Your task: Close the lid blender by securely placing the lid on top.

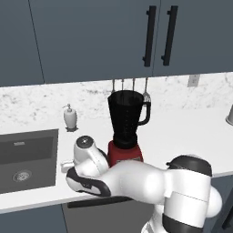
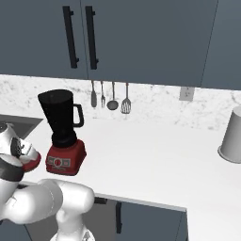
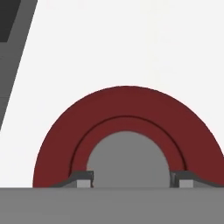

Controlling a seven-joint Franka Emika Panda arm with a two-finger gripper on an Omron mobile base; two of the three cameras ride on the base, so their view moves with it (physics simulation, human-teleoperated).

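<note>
White stone desk is carrying the tall dark translucent blender jar on its red boxy base, mouth uncovered. Flat round red lid with grey centre knob is lying on the desk, near-left of the base. Fingers are sitting directly above, apart, straddling the knob; contact unclear.

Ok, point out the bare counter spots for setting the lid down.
Widest free patch: counter between blender and grey canister. Crowded left of the blender, where lid, tool and sink sit.
</note>
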